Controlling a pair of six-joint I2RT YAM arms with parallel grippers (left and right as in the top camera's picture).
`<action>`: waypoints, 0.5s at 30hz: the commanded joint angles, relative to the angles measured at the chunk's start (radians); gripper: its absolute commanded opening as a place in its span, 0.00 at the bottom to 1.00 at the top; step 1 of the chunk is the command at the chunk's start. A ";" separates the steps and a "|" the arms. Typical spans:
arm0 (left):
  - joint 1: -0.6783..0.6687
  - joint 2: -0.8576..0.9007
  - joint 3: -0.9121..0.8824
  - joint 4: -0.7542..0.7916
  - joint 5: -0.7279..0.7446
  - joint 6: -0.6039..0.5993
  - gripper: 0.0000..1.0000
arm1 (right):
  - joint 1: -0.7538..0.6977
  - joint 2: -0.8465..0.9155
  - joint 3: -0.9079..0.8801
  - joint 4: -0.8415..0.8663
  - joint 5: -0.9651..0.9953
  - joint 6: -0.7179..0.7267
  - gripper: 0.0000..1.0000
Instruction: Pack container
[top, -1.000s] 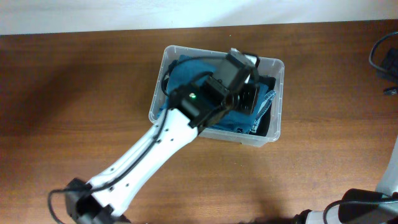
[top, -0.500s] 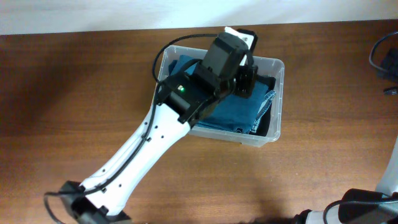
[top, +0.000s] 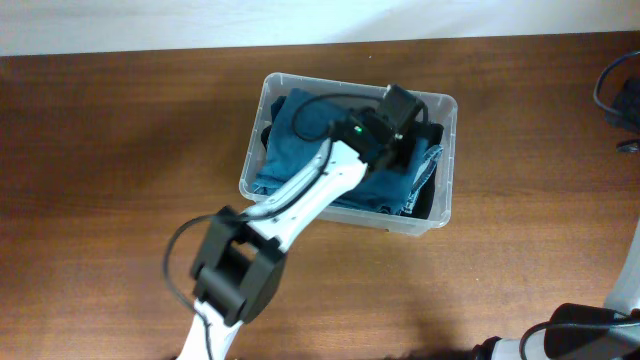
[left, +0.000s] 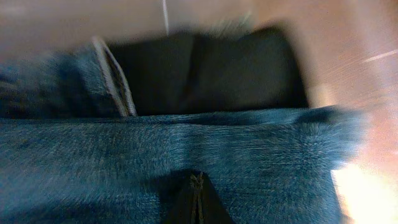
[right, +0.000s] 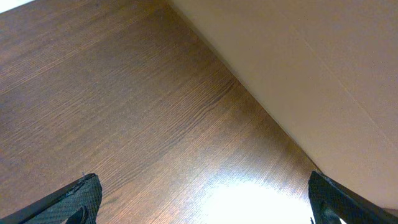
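Two grippers: one pressed together down in the tub, the other spread wide over bare wood, well apart from it.
Container (top: 446, 180): upright on the wooden table (top: 120, 150), toward the far middle in the overhead view, slightly skewed, no lid in sight.
Contents: folded blue denim (top: 300, 130) filling most of the tub; a black garment (top: 428, 200) showing under and beside it at the right end.
Container handling, judged: thin clear plastic, light by itself, walls likely to flex. Steadier now with cloth inside. Smooth sides probably slippery, so best taken by the rolled rim at a short end.
Cloth handling, judged: soft, limp, not fragile. Apt to spring up above the rim unless pressed flat. Best pinched at a fold or hem.
Left gripper (left: 196, 199): fingertips tight against each other, low over the denim near the tub's right end. No fold visibly caught between them. Wrist view blurred, so cannot tell whether touching or just above.
Right gripper (right: 205, 208): fingers far apart at the two lower corners of its wrist view, nothing between them, only bare table beneath.
Step in hand, judged: tamping or tucking the denim down.
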 joint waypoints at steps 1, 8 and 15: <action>0.011 0.132 0.005 -0.039 -0.010 0.016 0.00 | -0.002 0.000 0.005 0.003 0.012 0.014 0.99; 0.011 0.114 0.060 -0.064 -0.035 0.020 0.00 | -0.002 0.000 0.005 0.003 0.012 0.014 0.98; 0.026 -0.054 0.181 -0.129 -0.194 0.020 0.01 | -0.002 0.000 0.005 0.003 0.012 0.014 0.98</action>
